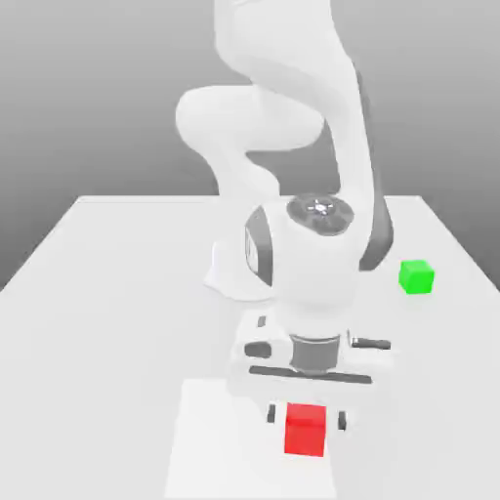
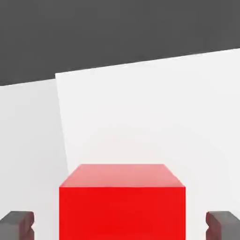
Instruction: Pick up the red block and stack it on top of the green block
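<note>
1. The white robot arm [image 1: 293, 146] is seen bent down over the pale surface [image 1: 107, 293] in the exterior view, with its hand [image 1: 306, 418] lowered at the near edge.
2. The small matte bright red cube [image 1: 305, 430] is found between the dark fingertips [image 2: 18, 224], which stand spread wide on either side of it with a gap left on each side; no contact is seen.
3. The red cube is seen resting on a lighter white rectangular patch [image 1: 215, 439] of the surface.
4. The small bright green cube [image 1: 416, 276] is placed at about one o'clock from the red cube, well apart.
5. No brand, label or writing can be read.
</note>
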`<state>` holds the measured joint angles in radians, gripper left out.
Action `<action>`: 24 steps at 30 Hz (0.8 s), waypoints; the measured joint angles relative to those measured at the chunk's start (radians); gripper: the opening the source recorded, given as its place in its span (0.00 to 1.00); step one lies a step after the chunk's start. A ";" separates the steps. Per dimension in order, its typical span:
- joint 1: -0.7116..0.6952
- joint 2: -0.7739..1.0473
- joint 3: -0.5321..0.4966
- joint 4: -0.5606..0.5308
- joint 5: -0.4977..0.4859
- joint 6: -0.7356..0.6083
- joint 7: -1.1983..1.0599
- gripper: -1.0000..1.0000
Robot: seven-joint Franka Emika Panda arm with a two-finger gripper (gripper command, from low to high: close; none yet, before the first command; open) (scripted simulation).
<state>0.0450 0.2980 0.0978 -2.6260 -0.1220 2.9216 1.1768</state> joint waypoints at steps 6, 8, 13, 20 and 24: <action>-0.004 -0.026 0.008 -0.004 0.014 -0.020 -0.009 0.00; -0.019 -0.090 0.029 -0.014 0.046 -0.074 -0.033 0.00; 0.048 -0.250 0.099 -0.043 0.139 -0.194 -0.100 0.00; 0.296 -0.418 0.194 -0.093 0.301 -0.284 -0.211 0.00; 0.425 -0.497 0.268 -0.125 0.371 -0.319 -0.258 0.00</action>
<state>0.4696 -0.1992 0.3655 -2.7513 0.2486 2.6024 0.9185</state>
